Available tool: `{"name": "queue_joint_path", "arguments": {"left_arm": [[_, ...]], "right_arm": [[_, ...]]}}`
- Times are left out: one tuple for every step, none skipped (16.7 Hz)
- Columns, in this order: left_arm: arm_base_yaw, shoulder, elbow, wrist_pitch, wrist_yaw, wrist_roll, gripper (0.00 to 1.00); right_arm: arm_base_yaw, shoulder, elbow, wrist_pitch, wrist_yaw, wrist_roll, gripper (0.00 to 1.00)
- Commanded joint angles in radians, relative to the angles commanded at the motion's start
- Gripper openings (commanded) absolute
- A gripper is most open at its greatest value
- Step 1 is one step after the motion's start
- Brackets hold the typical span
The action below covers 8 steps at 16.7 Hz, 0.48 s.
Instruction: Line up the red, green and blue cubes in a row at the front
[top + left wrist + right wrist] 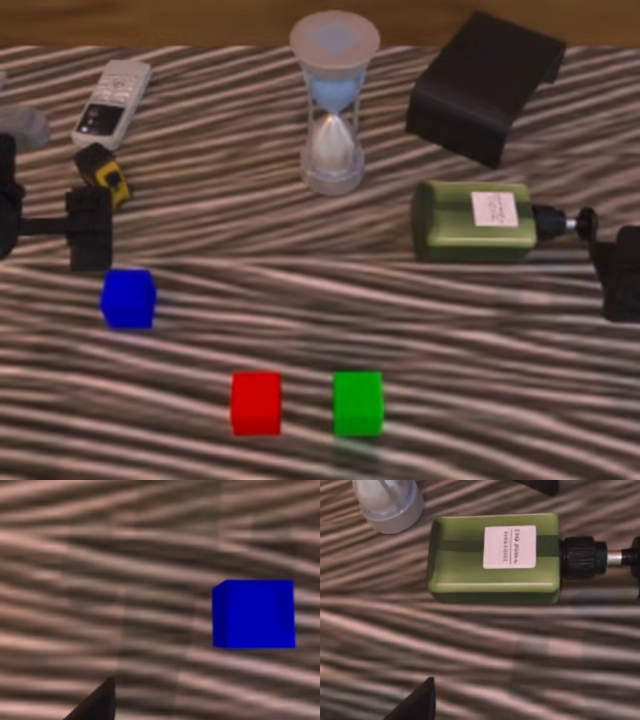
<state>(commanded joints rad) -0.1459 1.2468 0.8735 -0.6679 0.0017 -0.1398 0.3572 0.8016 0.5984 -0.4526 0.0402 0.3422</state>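
You have three small cubes to deal with, and two of them already sit side by side at the front of the surface [480, 400]: the red cube [256, 403] to the left and the green cube [358, 403] just to its right, apart with a gap between them. The blue cube [128, 298] is the odd one out, lying farther back and toward the left side, resting flat on the surface and touching nothing. Your left tool [90, 230] hangs just behind it, near the small black-and-yellow block [103, 174]; whether its fingers are spread or pressed together you cannot tell from these views, though it holds nothing that shows. In the left wrist view the blue cube [253, 614] sits off to one side rather than centred, so the tool probably needs lining up over it first. Judging by its look, the cube is stiff, light and plain-faced, with flat parallel sides that suit a two-finger pinch; take it across two opposite side faces, low enough that it cannot pivot. The smooth faces may be slippery, so square the fingers to them. Your right tool [622, 272] is parked at the right edge beside the green pump bottle [474, 222], and its fingers' state cannot be told either.
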Motion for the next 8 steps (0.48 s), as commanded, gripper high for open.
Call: {"name": "queue_joint_path", "arguments": {"left_arm": [[-0.010, 0.085, 0.059, -0.047, 0.000, -0.010, 1.00], [-0.019, 0.164, 0.116, -0.092, -0.001, -0.019, 1.00], [-0.027, 0.234, 0.167, -0.131, -0.001, -0.028, 1.00], [-0.035, 0.305, 0.220, -0.170, -0.001, -0.036, 1.00], [-0.043, 0.373, 0.270, -0.207, -0.002, -0.045, 1.00], [-0.050, 0.436, 0.316, -0.239, -0.002, -0.052, 1.00], [-0.056, 0.493, 0.359, -0.268, -0.002, -0.059, 1.00], [-0.062, 0.541, 0.395, -0.292, -0.001, -0.065, 1.00]], "right_arm": [[-0.041, -0.092, -0.072, 0.051, -0.002, -0.041, 1.00], [-0.081, -0.182, -0.142, 0.100, -0.005, -0.080, 1.00], [-0.120, -0.269, -0.209, 0.148, -0.009, -0.118, 1.00], [-0.156, -0.352, -0.272, 0.195, -0.012, -0.154, 1.00], [-0.190, -0.430, -0.332, 0.239, -0.016, -0.187, 1.00], [-0.222, -0.504, -0.386, 0.280, -0.020, -0.219, 1.00], [-0.250, -0.571, -0.435, 0.318, -0.024, -0.247, 1.00], [-0.276, -0.631, -0.479, 0.353, -0.028, -0.272, 1.00]]}}
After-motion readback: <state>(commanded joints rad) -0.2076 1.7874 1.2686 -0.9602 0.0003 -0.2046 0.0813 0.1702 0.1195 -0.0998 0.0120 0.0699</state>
